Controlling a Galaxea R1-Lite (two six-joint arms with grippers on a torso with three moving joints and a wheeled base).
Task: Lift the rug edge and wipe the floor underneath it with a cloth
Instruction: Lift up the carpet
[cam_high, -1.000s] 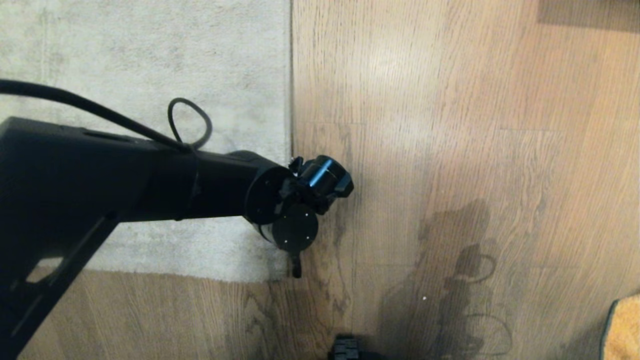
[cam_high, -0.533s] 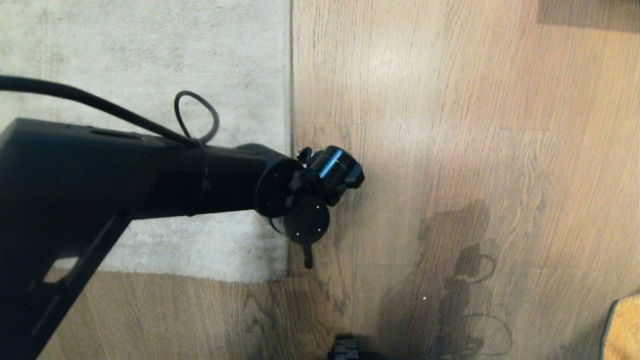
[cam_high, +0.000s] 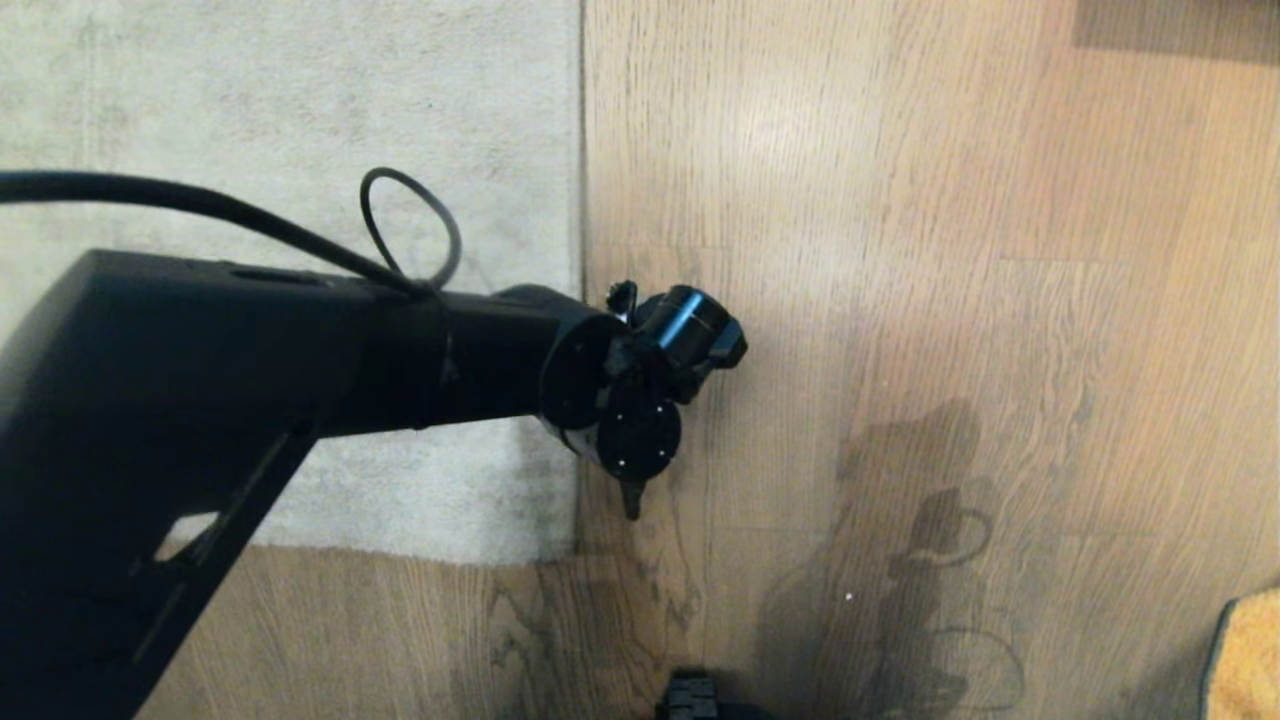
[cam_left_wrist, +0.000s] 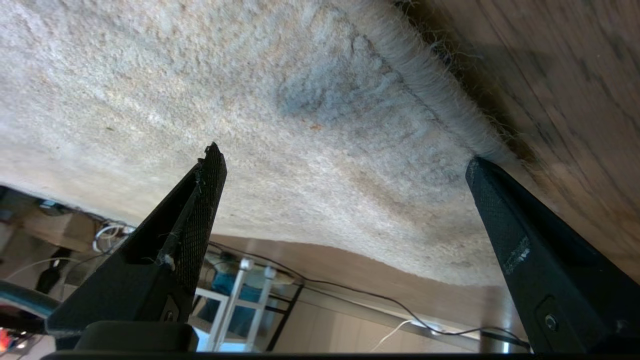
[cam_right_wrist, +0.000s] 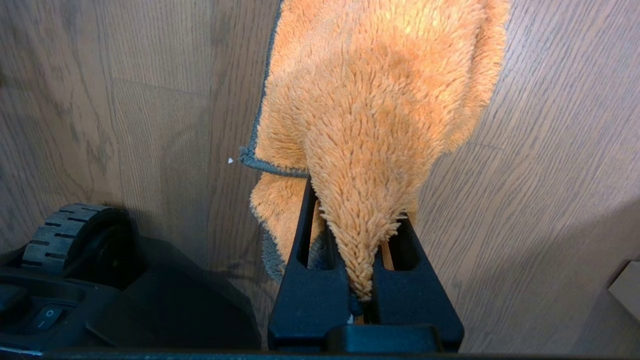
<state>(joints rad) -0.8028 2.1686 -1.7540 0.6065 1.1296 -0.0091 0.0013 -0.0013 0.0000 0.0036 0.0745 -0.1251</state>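
Note:
The pale grey rug (cam_high: 300, 100) lies at the left, its rug edge (cam_high: 580, 200) running straight down to a corner (cam_high: 570, 555) on the brown plank floor (cam_high: 900, 250). My left arm (cam_high: 450, 360) reaches in from the left, wrist over that border. My left gripper (cam_left_wrist: 345, 155) is open just above the pile; one finger (cam_left_wrist: 500, 215) sits at the rug edge (cam_left_wrist: 425, 85), the other (cam_left_wrist: 207, 200) over the rug. Nothing is between them. My right gripper (cam_right_wrist: 357, 225) is shut on the orange-yellow cloth (cam_right_wrist: 380, 100), which drapes onto the floor (cam_right_wrist: 550, 150). A corner of the cloth (cam_high: 1250, 655) shows low right.
My base's wheel (cam_right_wrist: 75, 230) and dark housing (cam_high: 690, 700) sit close by, beside the cloth. Past the rug's far side are a metal frame (cam_left_wrist: 240, 300) and cables (cam_left_wrist: 400, 310). The arm's shadow (cam_high: 920, 520) falls on the floor, and a darker patch (cam_high: 1180, 25) is at the top right.
My left arm has pushed rightward, carrying the wrist a little farther across the rug's border and tipping it. The rug, the cloth and the right arm have stayed put.

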